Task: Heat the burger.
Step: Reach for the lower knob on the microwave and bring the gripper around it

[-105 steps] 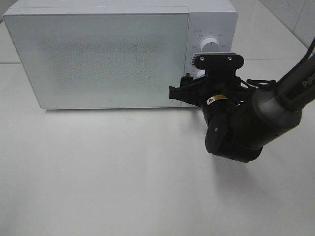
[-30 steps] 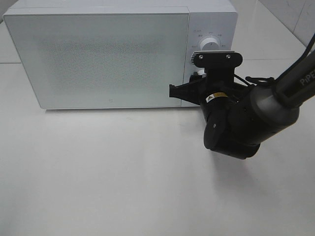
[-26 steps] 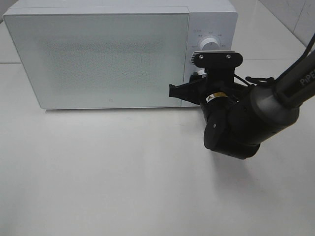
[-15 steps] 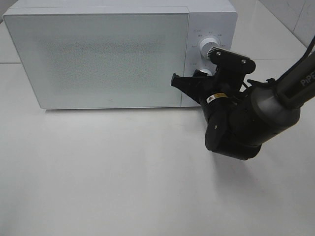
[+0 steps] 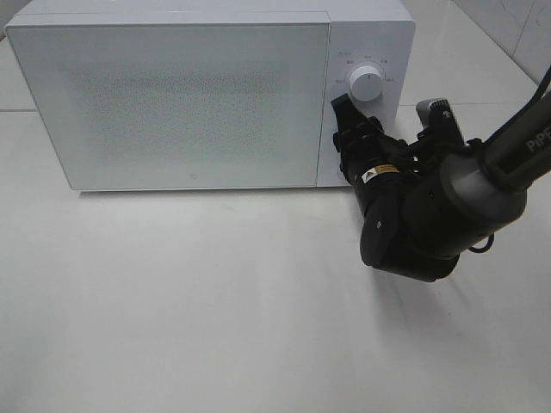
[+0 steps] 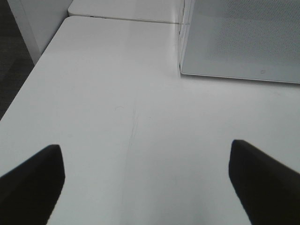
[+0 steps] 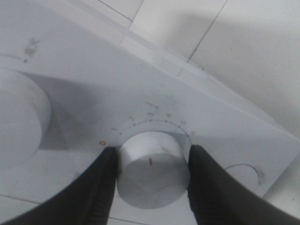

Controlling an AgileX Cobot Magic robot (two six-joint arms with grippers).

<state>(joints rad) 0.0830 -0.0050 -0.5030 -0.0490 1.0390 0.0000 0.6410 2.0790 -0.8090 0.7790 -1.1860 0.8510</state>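
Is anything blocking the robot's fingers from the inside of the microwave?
Yes, the microwave's shut door closes it off. No burger shows anywhere. The right fingers clasp the lower knob.

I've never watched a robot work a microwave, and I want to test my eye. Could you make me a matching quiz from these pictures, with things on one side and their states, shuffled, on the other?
Things:
1. microwave door
2. upper knob
3. lower knob
4. left gripper

States:
A. pinched between two black fingers
B. closed
C. open, above the table
D. nothing touching it

Pairs: 1-B, 2-D, 3-A, 4-C.
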